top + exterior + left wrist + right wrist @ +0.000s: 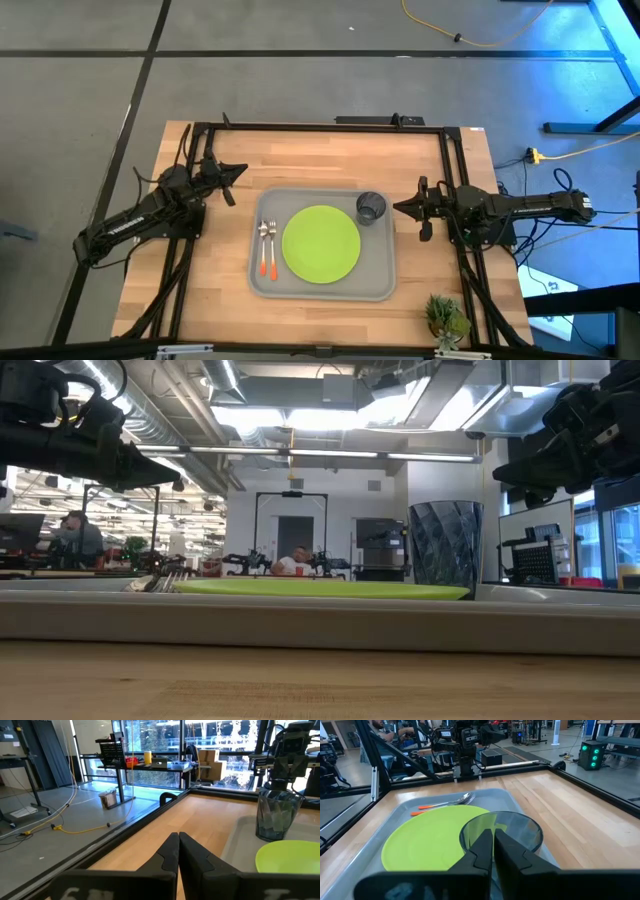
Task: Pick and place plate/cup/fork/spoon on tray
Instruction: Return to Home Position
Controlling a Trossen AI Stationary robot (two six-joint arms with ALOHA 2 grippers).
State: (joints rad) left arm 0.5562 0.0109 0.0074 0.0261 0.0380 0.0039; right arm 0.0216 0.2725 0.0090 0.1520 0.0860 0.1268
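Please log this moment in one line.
tray: plate, cup, fork, spoon on it | left end effector: shut, empty | right end effector: shut, empty

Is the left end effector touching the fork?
Apart. In the high view the left end effector is over bare table outside the tray, while the fork lies inside the tray.

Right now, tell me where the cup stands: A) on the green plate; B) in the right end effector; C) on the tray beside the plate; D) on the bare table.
C: the cup stands upright on the tray, beside the plate rather than on it.
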